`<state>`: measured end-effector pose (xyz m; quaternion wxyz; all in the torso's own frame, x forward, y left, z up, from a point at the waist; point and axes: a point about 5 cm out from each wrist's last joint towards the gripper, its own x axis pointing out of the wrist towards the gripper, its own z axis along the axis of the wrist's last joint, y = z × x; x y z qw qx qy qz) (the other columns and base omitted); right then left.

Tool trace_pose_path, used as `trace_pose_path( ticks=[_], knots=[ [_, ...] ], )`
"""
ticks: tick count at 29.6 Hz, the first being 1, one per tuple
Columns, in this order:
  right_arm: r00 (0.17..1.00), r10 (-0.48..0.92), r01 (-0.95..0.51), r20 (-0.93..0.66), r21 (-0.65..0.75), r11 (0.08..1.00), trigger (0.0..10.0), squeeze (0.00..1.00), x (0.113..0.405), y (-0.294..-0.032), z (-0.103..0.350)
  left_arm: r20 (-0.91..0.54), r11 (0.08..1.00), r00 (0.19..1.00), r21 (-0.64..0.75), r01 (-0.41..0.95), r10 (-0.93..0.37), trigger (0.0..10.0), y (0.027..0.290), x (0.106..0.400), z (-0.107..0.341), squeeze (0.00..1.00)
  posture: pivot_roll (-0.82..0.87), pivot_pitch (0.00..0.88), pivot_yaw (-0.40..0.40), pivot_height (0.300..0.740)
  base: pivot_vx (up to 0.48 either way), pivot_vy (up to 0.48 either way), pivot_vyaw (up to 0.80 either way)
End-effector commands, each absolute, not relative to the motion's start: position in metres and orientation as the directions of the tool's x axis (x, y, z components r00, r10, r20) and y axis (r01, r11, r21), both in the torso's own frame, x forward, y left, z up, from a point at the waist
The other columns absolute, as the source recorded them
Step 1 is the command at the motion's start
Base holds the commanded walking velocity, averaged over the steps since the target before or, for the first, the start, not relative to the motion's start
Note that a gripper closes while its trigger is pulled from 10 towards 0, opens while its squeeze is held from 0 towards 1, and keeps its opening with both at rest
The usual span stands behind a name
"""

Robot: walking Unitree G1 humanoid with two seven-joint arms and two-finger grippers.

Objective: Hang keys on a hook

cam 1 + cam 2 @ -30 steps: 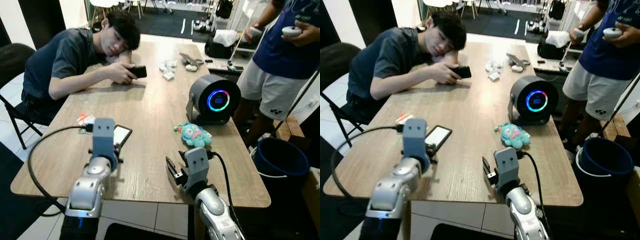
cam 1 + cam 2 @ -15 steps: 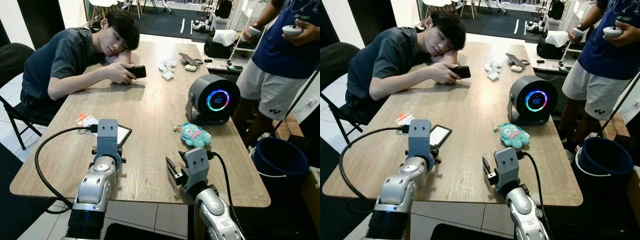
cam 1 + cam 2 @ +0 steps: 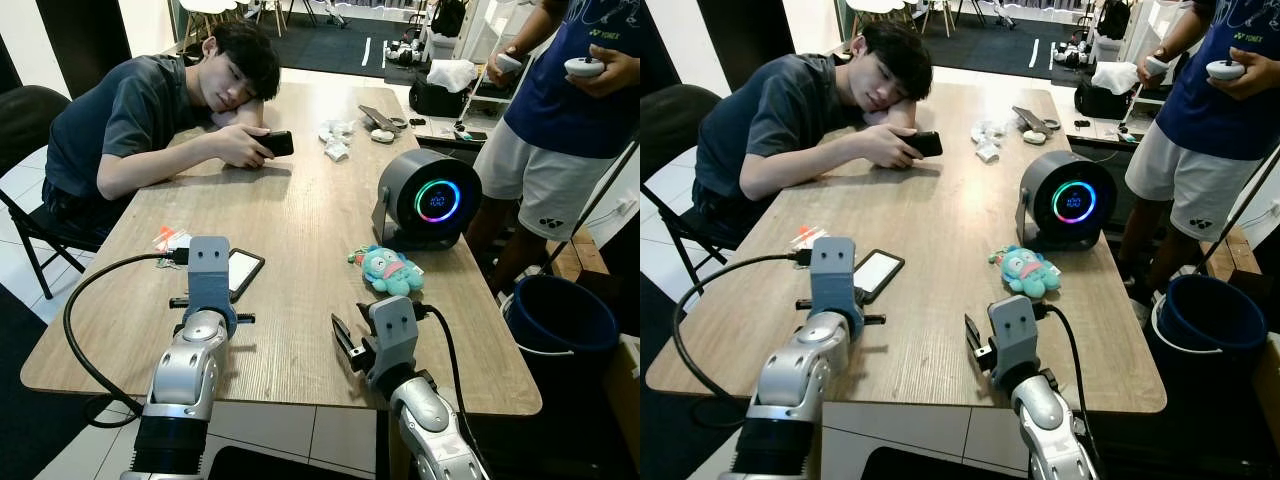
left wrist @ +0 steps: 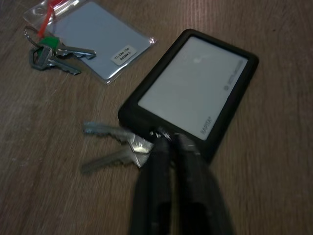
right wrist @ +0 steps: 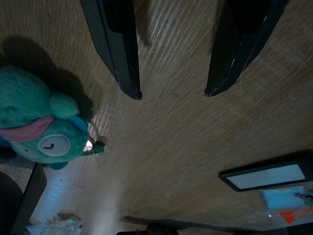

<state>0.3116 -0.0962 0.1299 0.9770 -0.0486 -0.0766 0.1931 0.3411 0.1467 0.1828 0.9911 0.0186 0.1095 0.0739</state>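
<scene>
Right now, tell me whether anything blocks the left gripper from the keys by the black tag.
Nothing visible does. The left gripper has its fingers together right at the ring joining the two silver keys to the black tag on the table. No hook is in view.

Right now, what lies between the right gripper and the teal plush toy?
Bare wood. In the right wrist view the open right gripper hovers over the table, with nothing between its fingers and the plush toy; the left eye view agrees.
</scene>
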Motion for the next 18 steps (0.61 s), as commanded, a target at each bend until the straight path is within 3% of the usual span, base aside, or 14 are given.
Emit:
trace_pose_path(
  ticks=[1,12,13,18],
  knots=[
    [0.914,0.388,-0.374,0.118,-0.125,0.919,10.0,0.0,0.309,-0.097,0.126,-0.236,0.985,0.957,0.09,-0.15,0.167,0.0,0.151,0.339,0.174,0.0,0.1,0.232,-0.036,0.74,0.0,0.0,0.0],
    [0.914,0.387,-0.373,0.12,-0.127,0.919,10.0,0.0,0.31,-0.097,0.126,-0.169,0.982,0.973,0.129,-0.138,0.159,0.0,0.151,0.341,0.186,0.0,0.1,0.217,-0.036,0.74,0.0,0.0,0.0],
    [0.914,0.387,-0.372,0.122,-0.128,0.919,10.0,0.0,0.311,-0.097,0.126,-0.131,0.989,0.984,0.106,-0.106,0.119,10.0,0.149,0.34,0.195,0.0,0.1,0.214,-0.036,0.74,0.0,0.0,0.0],
    [0.915,0.384,-0.368,0.126,-0.13,0.921,10.0,0.0,0.312,-0.098,0.128,-0.016,0.999,1.0,-0.044,-0.007,0.006,10.0,0.144,0.333,0.226,0.0,0.1,0.206,-0.035,0.74,0.0,0.0,0.0]
  ],
)
